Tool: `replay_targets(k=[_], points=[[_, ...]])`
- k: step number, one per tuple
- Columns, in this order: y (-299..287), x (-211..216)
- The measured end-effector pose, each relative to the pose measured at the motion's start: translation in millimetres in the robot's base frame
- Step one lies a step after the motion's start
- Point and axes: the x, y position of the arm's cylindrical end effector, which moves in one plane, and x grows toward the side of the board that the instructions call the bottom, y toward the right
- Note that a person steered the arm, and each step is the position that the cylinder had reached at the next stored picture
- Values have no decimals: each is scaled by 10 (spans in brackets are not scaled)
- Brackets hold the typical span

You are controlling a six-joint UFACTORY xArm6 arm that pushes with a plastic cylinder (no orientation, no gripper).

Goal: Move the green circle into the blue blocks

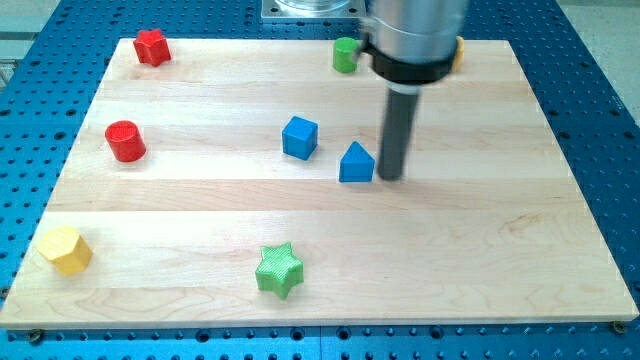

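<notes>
You see my tip (389, 178) gripping nothing, just right of the blue triangular block (356, 164); the green cylinder block (346, 54) sits well above-left.

Bright even overhead light, soft short shadows beside blocks, sharp focus, mild sheen on wooden board (480, 250)
</notes>
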Motion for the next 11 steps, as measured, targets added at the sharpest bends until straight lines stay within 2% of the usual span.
replay_targets(k=[1,2,3,4,5,7,8,9,11], points=[[-448,29],[-1061,-234],[-1044,-214],[-150,-452],[-23,-1442],[-96,-2570],[-583,-2434],[-770,-1778],[-600,-2566]])
